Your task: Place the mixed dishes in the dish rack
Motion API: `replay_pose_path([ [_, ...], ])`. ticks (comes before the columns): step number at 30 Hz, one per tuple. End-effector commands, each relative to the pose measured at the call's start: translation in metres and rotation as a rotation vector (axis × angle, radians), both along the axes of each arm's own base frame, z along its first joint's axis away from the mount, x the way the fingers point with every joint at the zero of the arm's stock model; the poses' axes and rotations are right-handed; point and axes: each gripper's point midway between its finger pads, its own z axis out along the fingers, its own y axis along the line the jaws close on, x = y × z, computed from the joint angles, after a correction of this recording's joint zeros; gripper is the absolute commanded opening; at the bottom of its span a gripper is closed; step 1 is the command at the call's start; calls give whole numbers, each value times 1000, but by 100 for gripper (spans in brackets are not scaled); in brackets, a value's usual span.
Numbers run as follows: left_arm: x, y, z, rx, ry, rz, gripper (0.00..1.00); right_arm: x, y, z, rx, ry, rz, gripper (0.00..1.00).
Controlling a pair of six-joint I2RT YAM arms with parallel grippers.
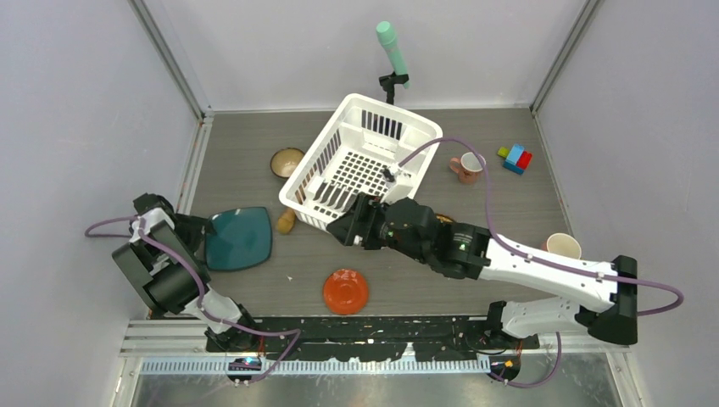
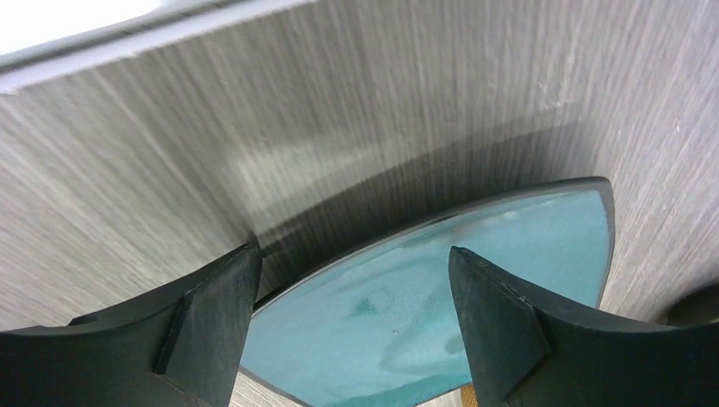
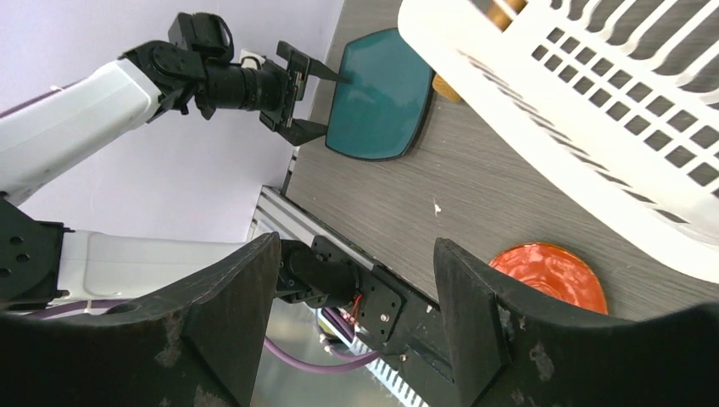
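The white dish rack [image 1: 366, 159] stands at the table's middle, turned at an angle; it also shows in the right wrist view [image 3: 593, 110]. A dark teal plate [image 1: 239, 239] lies at the left. My left gripper [image 1: 203, 231] is open, its fingers on either side of the plate's left edge [image 2: 441, 280]. A red-orange dish [image 1: 345, 291] lies near the front. A small brown bowl [image 1: 287, 162] sits left of the rack. One pink mug [image 1: 468, 168] stands right of the rack, another mug [image 1: 562, 246] by the right arm. My right gripper [image 1: 343, 229] is open and empty beside the rack's near wall.
Toy blocks [image 1: 515, 158] lie at the far right. A mint-green cylinder on a black stand [image 1: 392, 52] rises behind the rack. A small yellow-brown object [image 1: 286, 222] lies against the rack's left corner. Walls close in the table's left, back and right sides.
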Motion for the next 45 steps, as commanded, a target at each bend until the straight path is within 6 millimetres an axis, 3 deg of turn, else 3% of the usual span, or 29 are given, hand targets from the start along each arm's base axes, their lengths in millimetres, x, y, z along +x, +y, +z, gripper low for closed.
replay_pose_path([
  [1, 14, -29, 6, -70, -60, -71, 84, 14, -30, 21, 46, -67, -106, 73],
  [6, 4, -64, 11, -87, -93, -137, 80, 15, -43, 23, 65, -61, -135, 73],
  [10, -1, -77, 14, -110, -132, -157, 71, 12, -40, 21, 72, -41, -116, 73],
  [14, 13, -94, 20, -193, -272, -211, 70, 8, -35, 21, 88, -23, -87, 73],
  [21, 19, -89, 20, -285, -434, -232, 74, 3, -36, 36, 133, -35, -62, 72],
  [25, 22, -84, 27, -312, -550, -217, 69, 1, -38, 48, 167, -58, -54, 72],
  [29, 21, -84, 24, -307, -553, -264, 67, -1, -41, 58, 185, -79, -44, 72],
  [34, 19, -87, 7, -357, -519, -256, 67, 0, -49, 69, 200, -119, -54, 72],
  [39, 20, -86, 1, -356, -517, -256, 54, -1, -58, 78, 215, -159, -60, 72],
  [45, 12, -80, -5, -270, -466, -258, 49, -5, -75, 83, 245, -204, -69, 72],
])
